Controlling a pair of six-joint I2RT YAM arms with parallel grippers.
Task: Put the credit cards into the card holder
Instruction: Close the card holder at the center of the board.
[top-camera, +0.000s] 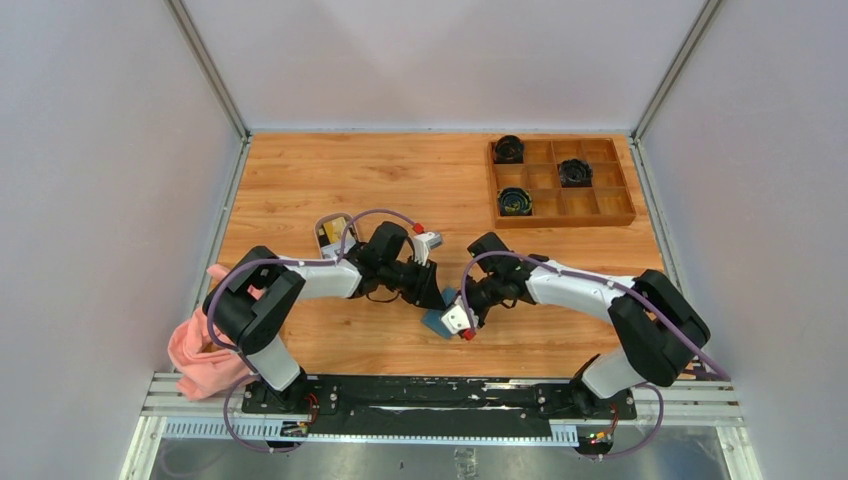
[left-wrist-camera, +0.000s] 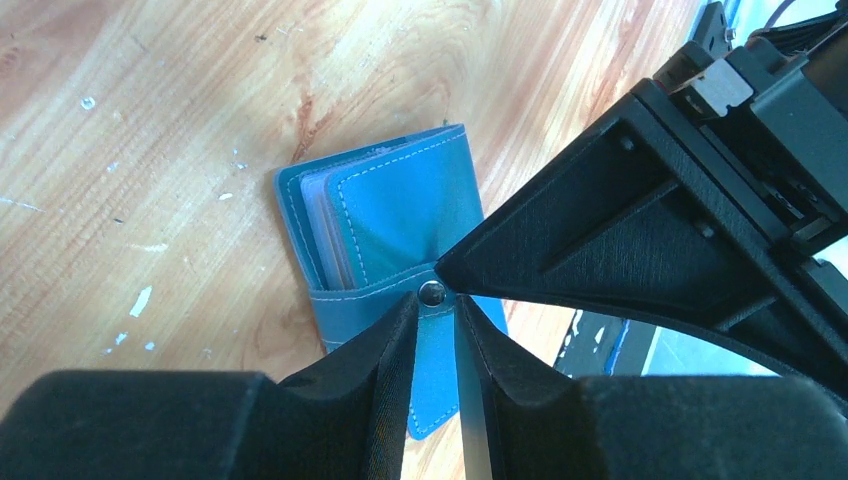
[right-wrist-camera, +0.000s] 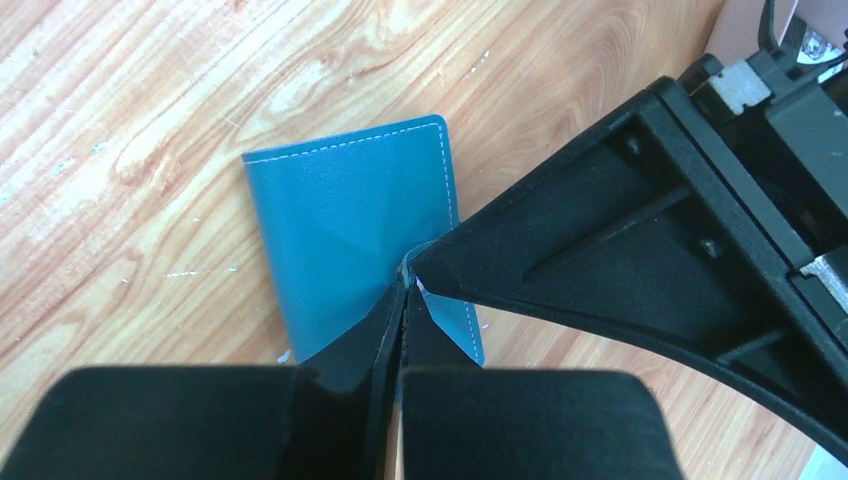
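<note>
The teal-blue card holder (top-camera: 437, 322) lies on the wooden table between my two grippers. In the left wrist view the card holder (left-wrist-camera: 395, 205) is folded, its grey inner pockets showing at the left edge. Its snap strap (left-wrist-camera: 437, 370) shows in the narrow gap of my open left gripper (left-wrist-camera: 437, 302). My right gripper (right-wrist-camera: 405, 275) is shut, pinching the card holder's (right-wrist-camera: 340, 215) cover, which creases toward the tips. From above, the left gripper (top-camera: 430, 293) and right gripper (top-camera: 453, 303) meet over it. Yellowish credit cards (top-camera: 334, 231) lie behind the left arm.
A brown wooden compartment tray (top-camera: 600, 205) with three dark round things stands at the back right. A pink cloth (top-camera: 200, 352) hangs at the table's near left edge. Grey walls close in the table on three sides.
</note>
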